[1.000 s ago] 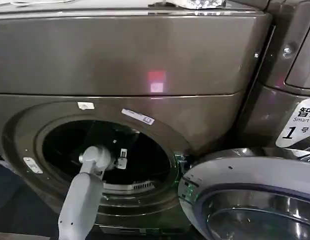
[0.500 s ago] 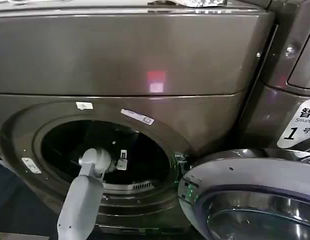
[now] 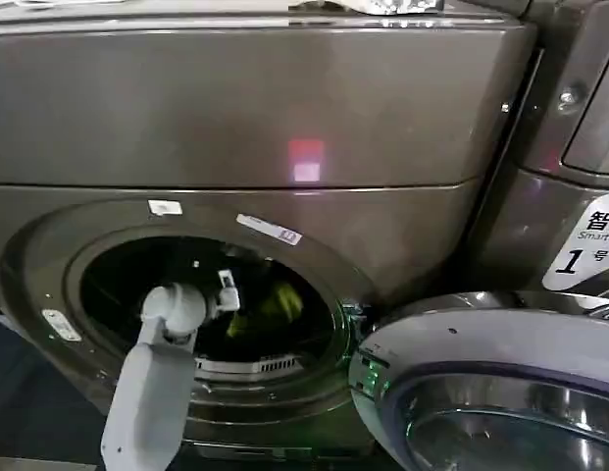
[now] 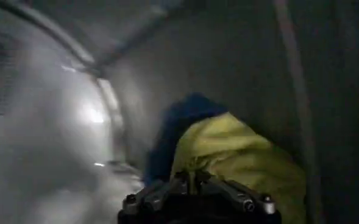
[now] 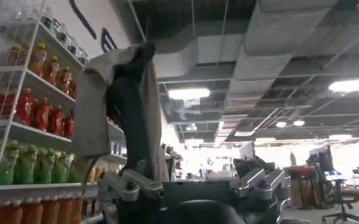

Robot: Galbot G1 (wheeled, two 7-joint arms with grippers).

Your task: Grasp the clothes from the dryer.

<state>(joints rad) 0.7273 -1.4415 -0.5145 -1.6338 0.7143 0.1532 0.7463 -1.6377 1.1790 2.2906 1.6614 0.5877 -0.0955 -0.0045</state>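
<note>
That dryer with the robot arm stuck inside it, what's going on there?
The robot is pulling laundry out of the dryer, whose glass door hangs open to the right. Its left gripper is inside the drum, closed on the yellow-green piece, with the dark blue piece just behind it. The right gripper is away from the machine, pointing up towards the ceiling, open and empty.
</note>
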